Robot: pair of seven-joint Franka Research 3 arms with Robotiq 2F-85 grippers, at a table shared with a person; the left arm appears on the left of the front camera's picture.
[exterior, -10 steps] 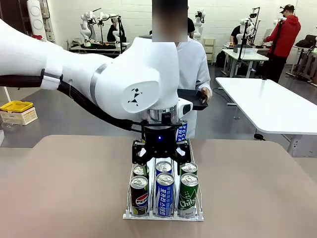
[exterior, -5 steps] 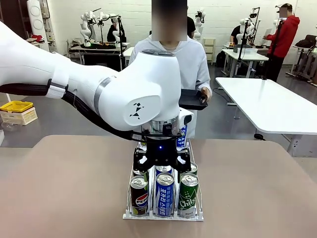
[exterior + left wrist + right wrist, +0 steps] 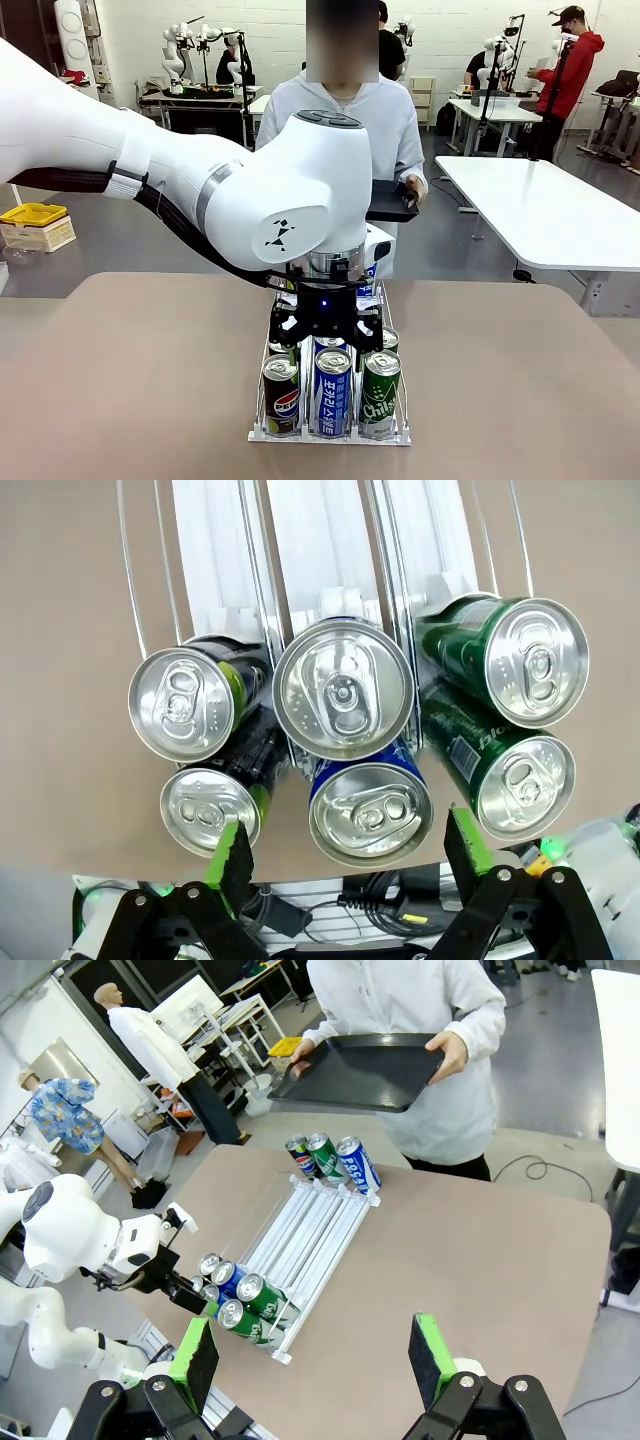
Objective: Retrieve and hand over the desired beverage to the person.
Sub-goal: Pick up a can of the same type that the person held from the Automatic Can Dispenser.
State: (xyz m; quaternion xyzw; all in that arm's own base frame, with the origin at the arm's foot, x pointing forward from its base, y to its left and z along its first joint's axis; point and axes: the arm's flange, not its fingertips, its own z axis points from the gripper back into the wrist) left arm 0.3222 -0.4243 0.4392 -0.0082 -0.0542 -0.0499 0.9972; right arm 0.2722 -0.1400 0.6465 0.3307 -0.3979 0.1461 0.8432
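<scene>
My left gripper (image 3: 327, 340) hangs open just over the near end of a white wire rack (image 3: 330, 437). At that end stand a black Pepsi can (image 3: 281, 393), a blue can (image 3: 332, 390) and a green can (image 3: 380, 392), with a second row behind them. In the left wrist view the gripper (image 3: 350, 845) has its green fingers (image 3: 235, 850) on either side of the front blue can (image 3: 370, 813), not touching it. My right gripper (image 3: 313, 1360) is open and empty, high above the table. The person (image 3: 345, 120) in a white hooded jacket stands at the far side holding a black tray (image 3: 392, 203).
Three more cans (image 3: 330, 1160) sit at the rack's far end, near the person. The brown table (image 3: 130, 380) is bare on both sides of the rack. A white table (image 3: 550, 215) stands beyond on the right. Other people work at benches in the background.
My left gripper has come down closer to the front cans, staying open. The cans and the person with the tray have not moved.
</scene>
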